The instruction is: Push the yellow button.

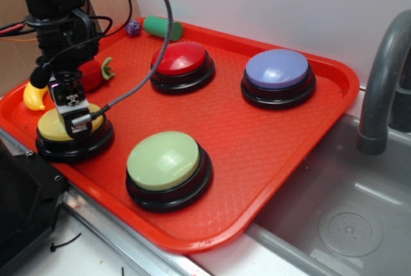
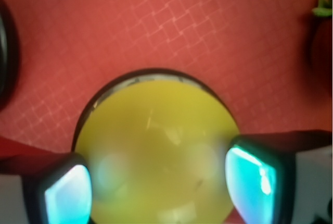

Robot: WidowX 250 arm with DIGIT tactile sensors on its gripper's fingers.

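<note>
Sitting at the near-left corner of the red tray (image 1: 257,160), the yellow button (image 1: 52,124) is found directly beneath the gripper (image 1: 76,119); in the wrist view its yellow dome (image 2: 156,151) fills the space between the two fingers (image 2: 67,195), which are seen spread apart to either side of it with nothing pinched; whether the fingertips are already touching the dome or hovering just above it cannot be told from either view. The coming move is judged to turn on a straight downward press, since the button lies below the gripper and not off to any side; the dome is round, so no long axis has to be matched. Little sideways correction appears to be needed, though the gripper is seen toward the button's right half in the outside view, so a slip off the curved top could be risked. Just behind the button a yellow toy banana (image 1: 33,96) and a red strawberry toy (image 1: 95,74) are placed, near but apart; the pale green button (image 1: 164,160) lies to the right with bare tray between; the red button (image 1: 182,59) and blue button (image 1: 277,69) are well apart toward the back; the tray's near-left rim is close by the button's black base (image 1: 67,151); a sink (image 1: 347,224) lies beyond the tray's right edge.
</note>
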